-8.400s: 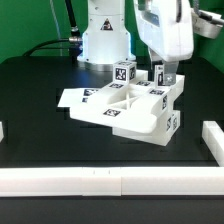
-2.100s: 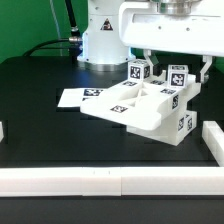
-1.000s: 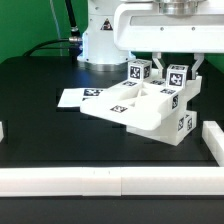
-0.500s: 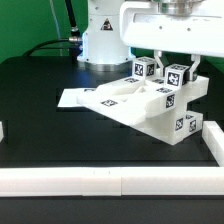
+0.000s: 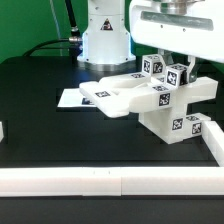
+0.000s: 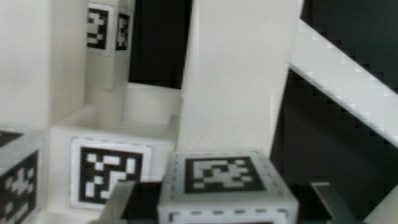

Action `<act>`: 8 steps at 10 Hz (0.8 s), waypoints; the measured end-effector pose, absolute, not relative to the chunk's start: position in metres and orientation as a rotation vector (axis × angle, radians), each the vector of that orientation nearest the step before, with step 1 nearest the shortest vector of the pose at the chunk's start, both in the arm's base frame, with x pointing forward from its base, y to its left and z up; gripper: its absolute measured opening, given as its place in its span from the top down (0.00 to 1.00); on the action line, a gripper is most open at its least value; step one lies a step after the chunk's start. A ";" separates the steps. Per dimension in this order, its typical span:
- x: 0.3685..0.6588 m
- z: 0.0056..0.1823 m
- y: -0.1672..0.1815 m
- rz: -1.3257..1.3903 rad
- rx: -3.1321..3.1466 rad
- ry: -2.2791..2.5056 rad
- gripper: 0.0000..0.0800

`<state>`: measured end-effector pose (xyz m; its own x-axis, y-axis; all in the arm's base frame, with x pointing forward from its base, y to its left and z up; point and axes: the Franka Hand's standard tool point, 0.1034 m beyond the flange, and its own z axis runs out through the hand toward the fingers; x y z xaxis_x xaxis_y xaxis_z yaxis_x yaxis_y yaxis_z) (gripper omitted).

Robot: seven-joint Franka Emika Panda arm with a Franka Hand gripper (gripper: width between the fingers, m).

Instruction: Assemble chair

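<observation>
Chair [image 5: 160, 100]: matte white chunky plastic assembly with square tags, standing on the black table [image 5: 40, 100] near the exterior view's right. My tool [image 5: 172, 66] is clamped on its tagged upright post. I should keep turning the chair slowly on the table, keeping the grip square.

Seen from the front and slightly above, the exterior view faces across the black table [image 5: 40, 110] toward the arm's white base [image 5: 105, 40] at upper centre — a mid-distance shot. The wrist view sits very close, filling its frame with the chair [image 6: 222, 120] — the same white tagged assembly at the exterior frame's centre right [image 5: 150, 100].
</observation>
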<state>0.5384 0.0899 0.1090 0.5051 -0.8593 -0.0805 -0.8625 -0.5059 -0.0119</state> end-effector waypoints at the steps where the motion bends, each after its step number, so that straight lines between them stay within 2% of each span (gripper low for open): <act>1: 0.538 0.109 0.090 0.103 -2.632 1.618 0.64; 8: 0.537 0.109 0.092 0.126 -2.302 2.073 0.64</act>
